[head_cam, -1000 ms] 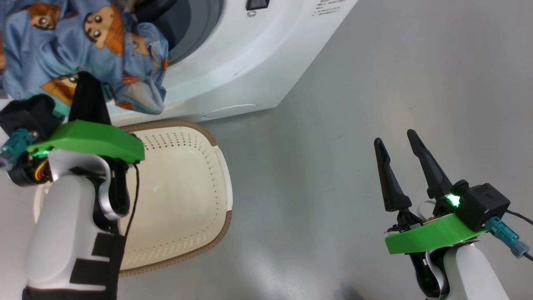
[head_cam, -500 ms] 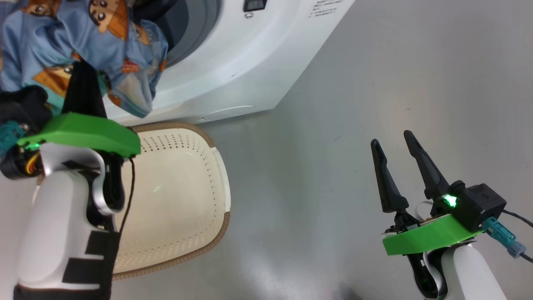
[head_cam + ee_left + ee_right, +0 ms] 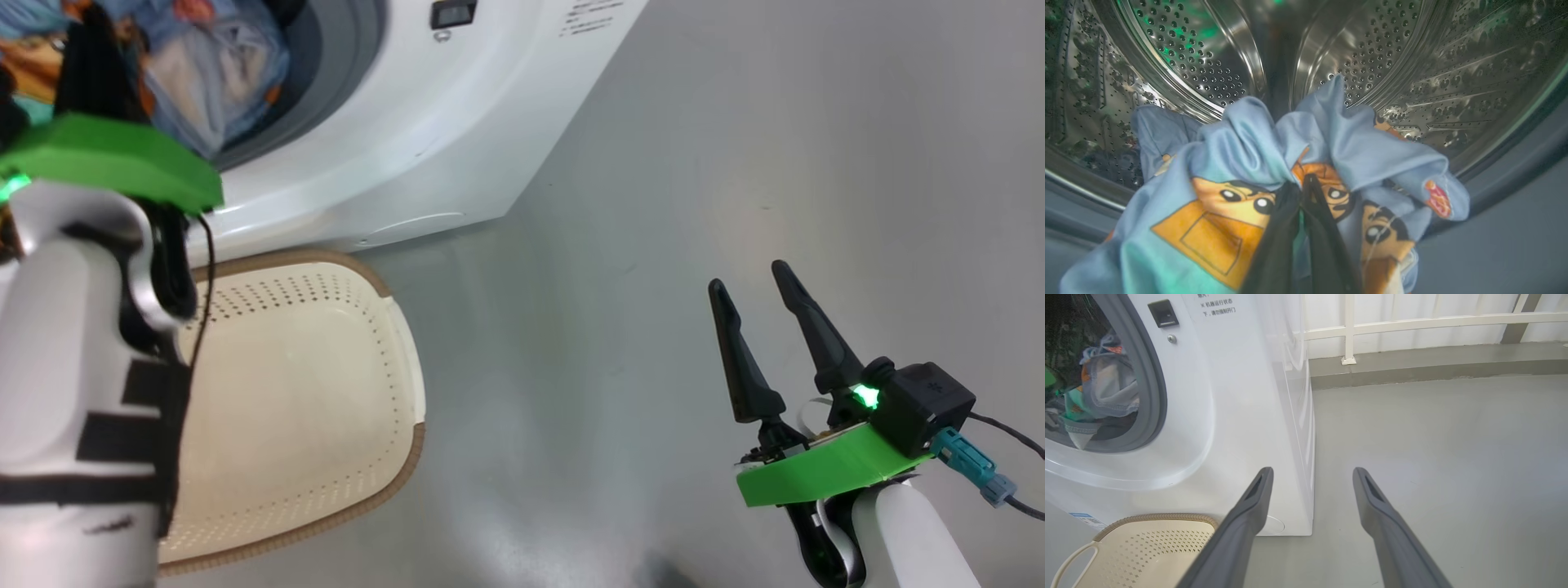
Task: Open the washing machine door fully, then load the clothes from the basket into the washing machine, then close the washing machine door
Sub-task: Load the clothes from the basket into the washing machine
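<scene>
The clothes (image 3: 204, 73), light blue fabric with orange cartoon faces, hang bunched in the mouth of the washing machine (image 3: 408, 147). My left gripper (image 3: 1300, 181) is shut on the clothes (image 3: 1241, 147), with the perforated steel drum (image 3: 1372, 53) right behind them. In the right wrist view the clothes (image 3: 1106, 388) show inside the grey gasket (image 3: 1155, 384). The cream basket (image 3: 392, 482) sits on the floor in front of the machine, with nothing in the part I can see. My right gripper (image 3: 749, 275) stands open over bare floor, far right of the basket. The washing machine door is out of view.
Grey floor stretches to the right of the machine (image 3: 1241, 396). A white railing (image 3: 1412, 324) and a low kerb run along the back. The basket's rim and handle (image 3: 1147, 517) sit close under the machine's front. A dark latch slot (image 3: 1162, 313) sits beside the opening.
My left gripper has carried the clothes up from above the basket into the drum opening. The head view has shifted a little. My right gripper has stayed open and still.
</scene>
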`<state>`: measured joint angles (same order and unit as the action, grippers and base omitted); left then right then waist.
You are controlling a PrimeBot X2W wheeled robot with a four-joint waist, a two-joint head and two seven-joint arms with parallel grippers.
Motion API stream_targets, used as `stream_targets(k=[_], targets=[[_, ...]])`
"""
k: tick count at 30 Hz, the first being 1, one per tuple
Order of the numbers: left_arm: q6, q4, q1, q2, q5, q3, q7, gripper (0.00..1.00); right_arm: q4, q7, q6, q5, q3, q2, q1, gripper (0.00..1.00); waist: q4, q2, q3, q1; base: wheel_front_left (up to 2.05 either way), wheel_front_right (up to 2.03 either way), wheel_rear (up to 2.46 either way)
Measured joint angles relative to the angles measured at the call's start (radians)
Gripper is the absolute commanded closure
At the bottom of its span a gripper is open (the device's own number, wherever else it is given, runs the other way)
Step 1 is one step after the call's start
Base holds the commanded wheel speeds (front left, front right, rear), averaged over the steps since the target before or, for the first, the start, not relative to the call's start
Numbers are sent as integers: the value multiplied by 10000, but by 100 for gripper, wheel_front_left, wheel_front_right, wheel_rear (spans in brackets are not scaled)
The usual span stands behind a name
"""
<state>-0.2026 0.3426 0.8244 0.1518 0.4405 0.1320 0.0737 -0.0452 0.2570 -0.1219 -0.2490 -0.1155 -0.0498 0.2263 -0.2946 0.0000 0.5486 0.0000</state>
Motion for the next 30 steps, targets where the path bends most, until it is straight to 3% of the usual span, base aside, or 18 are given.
stream_targets(k=[16, 30], targets=[[-38, 3175, 3376, 963, -341, -219, -203, 100, -75, 0, 0, -520, -535, 35, 0, 0, -1108, 0, 482, 0, 0, 0, 0], [186, 5079, 5540, 1768, -686, -58, -211, 100, -25, 0, 0, -727, -989, 90, -7, 0, -1984, 0, 1165, 1, 0, 0, 0]])
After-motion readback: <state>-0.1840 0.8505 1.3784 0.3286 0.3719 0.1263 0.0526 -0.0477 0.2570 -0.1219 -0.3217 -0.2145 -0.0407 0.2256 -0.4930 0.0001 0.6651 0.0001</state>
